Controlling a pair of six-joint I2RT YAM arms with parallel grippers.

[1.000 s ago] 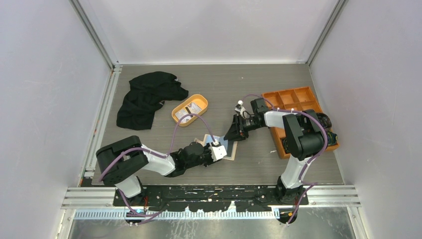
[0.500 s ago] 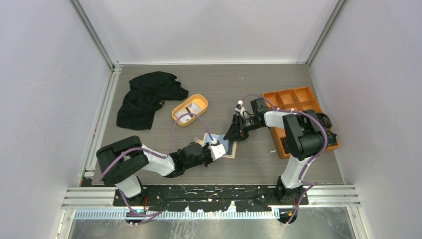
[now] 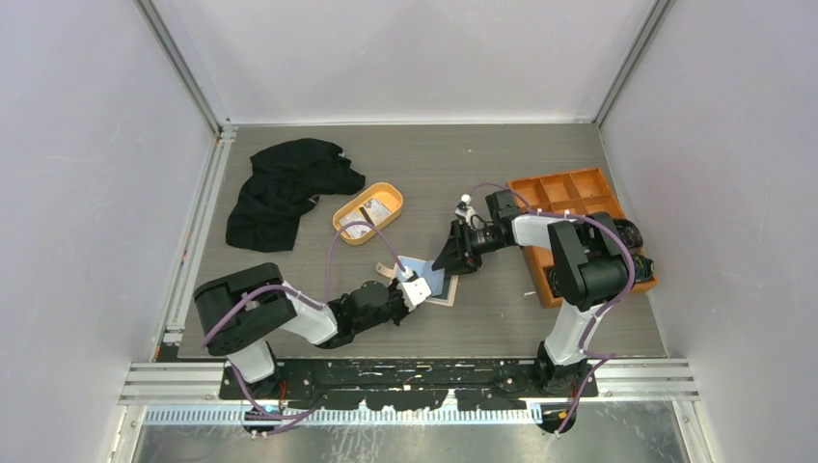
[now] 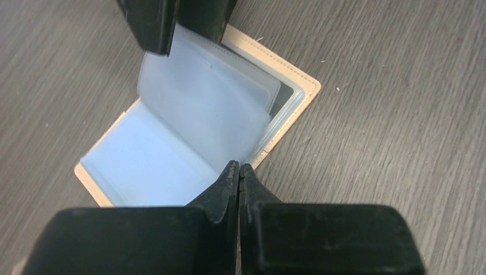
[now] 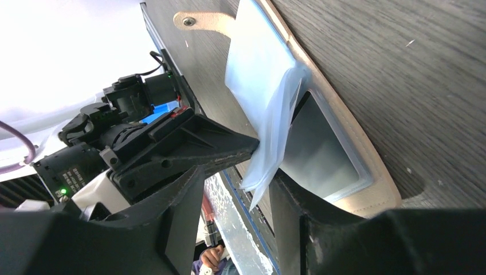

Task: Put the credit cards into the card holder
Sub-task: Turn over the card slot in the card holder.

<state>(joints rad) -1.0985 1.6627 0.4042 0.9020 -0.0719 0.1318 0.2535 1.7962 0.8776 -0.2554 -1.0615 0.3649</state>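
The card holder (image 3: 425, 269) lies open on the table with its beige cover (image 5: 367, 186) down and its pale blue clear sleeves (image 4: 200, 97) lifted. My left gripper (image 4: 239, 167) is shut, its tips pinching the near corner of the raised sleeves; its black fingertip (image 5: 246, 144) meets them in the right wrist view. My right gripper (image 5: 238, 180) is open, its fingers standing on either side of the sleeves' far edge without squeezing. The credit cards (image 3: 376, 206) lie in the orange oval tray (image 3: 340, 214), away from both grippers.
An orange compartmented box (image 3: 552, 190) stands at the right, under the right arm. A black cloth (image 3: 285, 188) lies crumpled at the back left. The holder's snap tab (image 5: 200, 22) sticks out flat on the grey wood table (image 3: 502, 309).
My left gripper has closed onto the sleeves' corner and shifted slightly back and left. My right gripper's fingers have spread wider around the sleeves. The holder has turned a little.
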